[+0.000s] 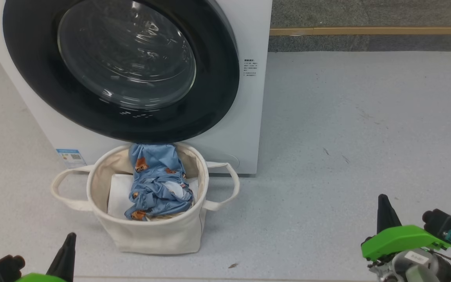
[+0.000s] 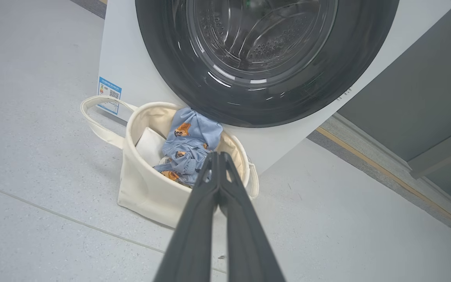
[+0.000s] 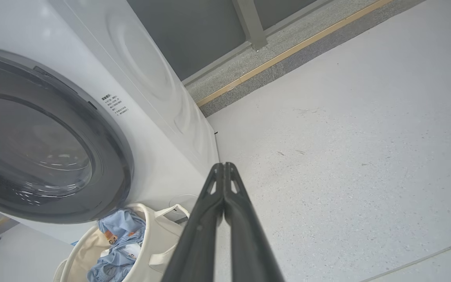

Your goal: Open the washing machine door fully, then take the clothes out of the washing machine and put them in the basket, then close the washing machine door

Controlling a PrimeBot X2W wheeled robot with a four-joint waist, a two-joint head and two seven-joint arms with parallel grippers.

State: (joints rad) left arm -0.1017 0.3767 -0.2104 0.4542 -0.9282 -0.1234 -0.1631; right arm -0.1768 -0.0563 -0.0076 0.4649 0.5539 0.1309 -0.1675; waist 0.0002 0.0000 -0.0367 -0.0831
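The white washing machine (image 1: 255, 117) stands ahead with its black-rimmed glass door (image 1: 123, 66) flat against its front. Below the door sits the cream canvas basket (image 1: 151, 235), and light blue clothes (image 1: 157, 184) with orange prints lie piled inside it. The same clothes (image 2: 188, 147) show in the left wrist view, and the basket (image 3: 153, 243) sits low in the right wrist view. My left gripper (image 2: 218, 154) is shut and empty, back from the basket at lower left. My right gripper (image 3: 224, 165) is shut and empty at lower right, well away from the machine.
A white sheet (image 1: 118, 192) lines the basket under the clothes. A blue sticker (image 1: 69, 156) marks the machine's lower left corner. Pale speckled floor (image 1: 347, 137) spreads open to the right, ending at a wooden strip (image 1: 366, 30) along the far wall.
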